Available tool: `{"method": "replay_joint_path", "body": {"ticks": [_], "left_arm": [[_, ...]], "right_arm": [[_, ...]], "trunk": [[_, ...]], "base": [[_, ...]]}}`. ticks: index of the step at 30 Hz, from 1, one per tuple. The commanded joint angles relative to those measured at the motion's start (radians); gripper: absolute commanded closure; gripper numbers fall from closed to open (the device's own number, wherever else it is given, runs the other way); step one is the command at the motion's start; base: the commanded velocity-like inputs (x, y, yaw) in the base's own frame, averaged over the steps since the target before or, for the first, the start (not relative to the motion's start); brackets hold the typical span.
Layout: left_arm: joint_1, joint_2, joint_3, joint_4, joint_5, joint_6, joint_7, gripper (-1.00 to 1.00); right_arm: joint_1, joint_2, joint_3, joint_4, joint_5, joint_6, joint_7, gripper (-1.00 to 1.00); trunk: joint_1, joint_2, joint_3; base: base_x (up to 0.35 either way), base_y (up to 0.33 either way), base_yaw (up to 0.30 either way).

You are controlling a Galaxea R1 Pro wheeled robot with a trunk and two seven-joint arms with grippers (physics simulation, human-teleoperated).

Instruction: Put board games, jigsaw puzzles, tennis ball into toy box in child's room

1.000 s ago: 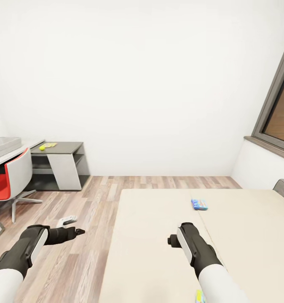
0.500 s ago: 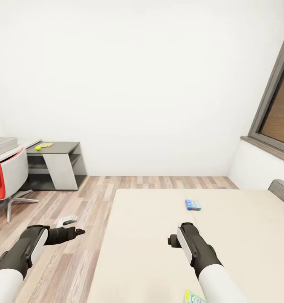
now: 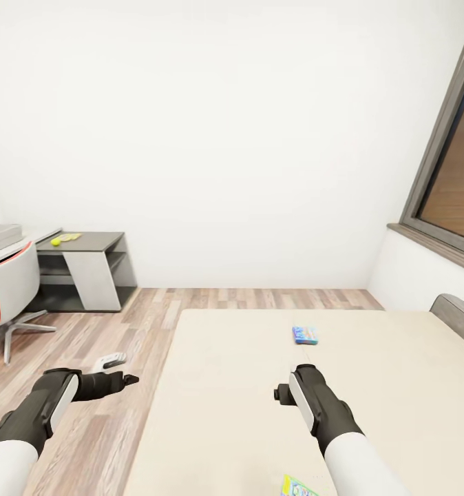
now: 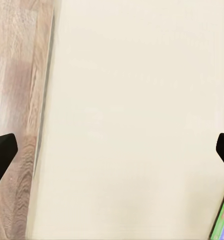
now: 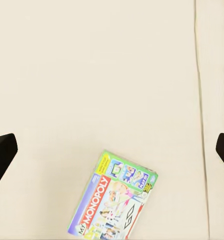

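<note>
Both the left gripper (image 4: 112,150) and right gripper (image 5: 112,150) hang wide open and empty over the bed (image 3: 246,406) (cream cover), the Monopoly game (image 5: 114,202) lying near, the blue game (image 3: 305,335) farther off.

My two arms share one build. Each forearm is a smooth white cylinder that meets a matte black wrist housing with rounded, bulging contours. A white inset panel runs along each black housing: on the inner face of the left arm (image 3: 43,410) and on the inner face of the right arm (image 3: 321,410). The right housing carries a small round black knob on its inner side. The left housing tapers to a slim black end section, with a white bracket piece bearing a dark slot just beyond it. The fingertips (image 4: 2,152) of my left tool and those of my right tool (image 5: 2,150) are plain black wedges with no markings.
</note>
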Motion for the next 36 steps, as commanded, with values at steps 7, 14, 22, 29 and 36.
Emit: {"method": "replay_joint_path", "body": {"ticks": [7, 14, 22, 29, 36], "left_arm": [[-0.001, 0.0, 0.002, -0.001, 0.01, 0.009, 0.002, -1.0], [-0.001, 0.001, 0.002, -0.001, 0.01, 0.009, 0.002, -1.0], [-0.001, 0.001, 0.002, -0.001, 0.01, 0.009, 0.002, -1.0], [-0.001, 0.001, 0.002, -0.001, 0.01, 0.009, 0.002, -1.0], [-0.001, 0.001, 0.002, -0.001, 0.009, 0.009, 0.002, -1.0]], "right_arm": [[-0.001, 0.0, -0.003, 0.0, -0.004, 0.003, -0.005, -1.0], [-0.001, 0.0, -0.003, 0.0, -0.004, 0.003, -0.004, -1.0], [-0.001, 0.0, -0.003, 0.0, -0.004, 0.003, -0.004, -1.0], [-0.001, 0.0, -0.004, 0.001, -0.006, 0.003, -0.005, -1.0], [-0.002, 0.0, -0.005, 0.001, -0.009, 0.003, -0.003, -1.0]], "trunk": [[0.001, -0.002, -0.002], [0.001, -0.002, -0.002], [0.001, -0.002, -0.002], [0.001, -0.002, -0.002], [0.001, -0.002, -0.002]], "base": [[0.0, -0.132, 0.0], [0.0, -0.027, 0.0], [0.0, -0.003, 0.0], [0.0, 0.0, 0.0], [0.0, 0.0, 0.0]]}}
